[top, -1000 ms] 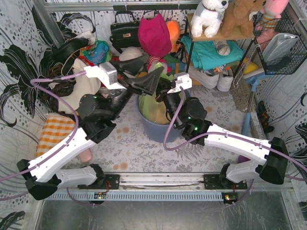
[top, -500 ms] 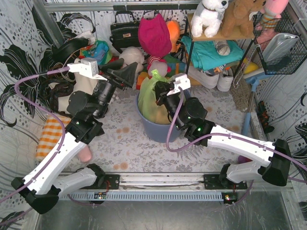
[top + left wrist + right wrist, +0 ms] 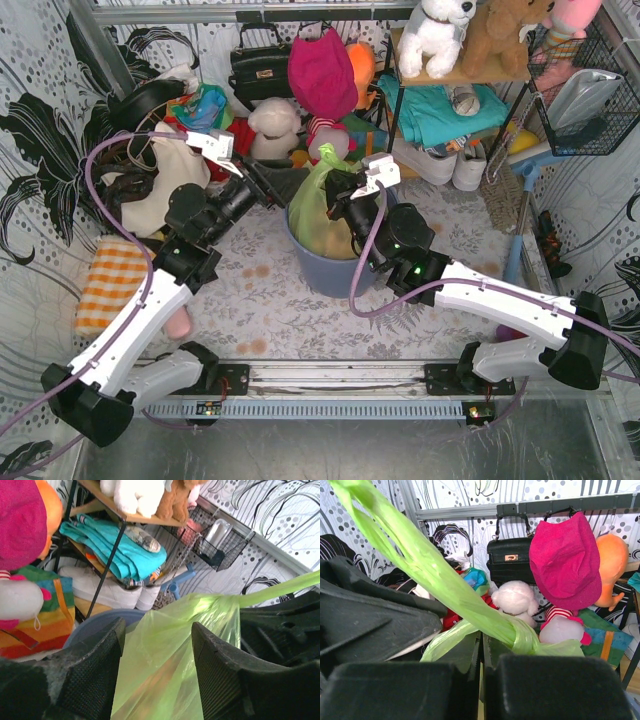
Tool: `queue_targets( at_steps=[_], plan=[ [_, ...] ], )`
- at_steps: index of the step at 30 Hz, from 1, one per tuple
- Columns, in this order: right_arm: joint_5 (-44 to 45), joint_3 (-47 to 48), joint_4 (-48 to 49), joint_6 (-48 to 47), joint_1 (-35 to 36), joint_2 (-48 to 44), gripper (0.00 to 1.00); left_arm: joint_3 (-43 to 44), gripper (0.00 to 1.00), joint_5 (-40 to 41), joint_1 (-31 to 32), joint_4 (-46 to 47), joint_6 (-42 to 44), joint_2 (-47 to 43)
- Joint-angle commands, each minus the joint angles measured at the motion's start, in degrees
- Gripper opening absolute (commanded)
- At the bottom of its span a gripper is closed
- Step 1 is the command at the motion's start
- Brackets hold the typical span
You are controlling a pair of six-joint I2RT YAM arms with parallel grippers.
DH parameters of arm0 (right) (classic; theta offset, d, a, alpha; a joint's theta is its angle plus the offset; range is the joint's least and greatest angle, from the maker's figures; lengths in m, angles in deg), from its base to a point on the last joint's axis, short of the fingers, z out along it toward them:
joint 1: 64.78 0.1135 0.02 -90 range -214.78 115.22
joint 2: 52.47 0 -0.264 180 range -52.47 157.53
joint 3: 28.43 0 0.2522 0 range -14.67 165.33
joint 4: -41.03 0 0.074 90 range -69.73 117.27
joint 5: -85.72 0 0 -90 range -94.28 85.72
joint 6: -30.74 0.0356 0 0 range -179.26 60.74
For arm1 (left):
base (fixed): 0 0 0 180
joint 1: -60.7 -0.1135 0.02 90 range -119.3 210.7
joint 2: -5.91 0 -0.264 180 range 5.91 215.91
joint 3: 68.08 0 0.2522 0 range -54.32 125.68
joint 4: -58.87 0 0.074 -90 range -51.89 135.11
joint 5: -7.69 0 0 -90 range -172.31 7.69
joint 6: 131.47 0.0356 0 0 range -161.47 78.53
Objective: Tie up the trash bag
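Observation:
The light-green trash bag [image 3: 312,200] stands in the round blue-grey bin [image 3: 322,270] at the table's middle, its top gathered into a peak. My right gripper [image 3: 343,190] is at the bag's top right, shut on the trash bag's plastic. In the right wrist view a twisted green strand [image 3: 445,582] runs up and left from the shut right gripper [image 3: 481,639]. My left gripper [image 3: 284,184] is at the bag's upper left. In the left wrist view the left gripper [image 3: 157,630] is open, with the bag's wall [image 3: 160,670] between its fingers.
Clutter crowds the back: a black handbag [image 3: 259,68], a pink hat [image 3: 322,73], plush toys [image 3: 436,32] on a shelf, teal cloth [image 3: 440,110]. A wire basket [image 3: 590,100] hangs at right. An orange checked cloth [image 3: 112,280] lies at left.
My left gripper pulled back left from above the bin, then came down to the bag's upper left and narrowed a little. The bag's peak now shows. The right gripper stayed shut.

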Motion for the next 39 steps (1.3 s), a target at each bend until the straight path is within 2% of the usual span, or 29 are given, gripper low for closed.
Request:
queue_targets(
  at_steps=[1,7,9,13,14,16,22,30,33,36,39],
  plan=[
    [1.0,0.1,0.7,1.2,0.3,-1.2,0.0,-2.2,0.63,-4.7,-1.2,4.8,-3.9,0.2],
    [1.2,-0.2,0.8,1.6,0.3,-1.3,0.0,-3.4,0.55,-6.4,-1.9,5.7,-5.3,1.1],
    [1.4,-0.4,0.8,1.7,0.3,-1.4,0.0,-3.6,0.43,-7.5,-2.0,6.1,-5.6,1.7],
    [1.9,-0.9,0.9,1.7,0.3,-1.5,0.0,-3.7,0.11,-8.7,-1.9,6.3,-5.4,1.6],
    [2.0,-1.2,1.1,1.7,0.3,-1.5,0.0,-3.9,0.06,-8.5,-1.9,6.1,-5.2,1.2],
    [2.5,-1.6,1.3,1.8,0.3,-1.4,0.0,-4.4,0.0,-7.5,-1.9,5.3,-4.8,-0.1],
    [5.2,-2.1,1.1,2.3,0.2,-0.5,0.0,-5.0,0.0,-7.8,-2.0,2.4,-3.7,-3.8],
    [6.1,-0.8,3.0,4.8,-1.7,2.4,0.0,-5.6,0.0,-13.1,-1.9,0.9,-4.4,-5.9],
    [5.3,-0.4,3.9,5.2,-2.3,3.1,0.0,-6.3,0.0,-11.5,-1.9,-0.6,-4.4,-6.6],
    [4.7,-0.5,4.0,5.4,-2.4,3.0,0.0,-4.6,0.14,-5.4,-2.0,-5.2,-3.9,-6.5],
    [3.8,-1.3,3.5,6.2,-2.4,2.3,0.0,-2.8,0.37,0.7,-1.9,-7.3,-4.3,-5.5]
  ],
)
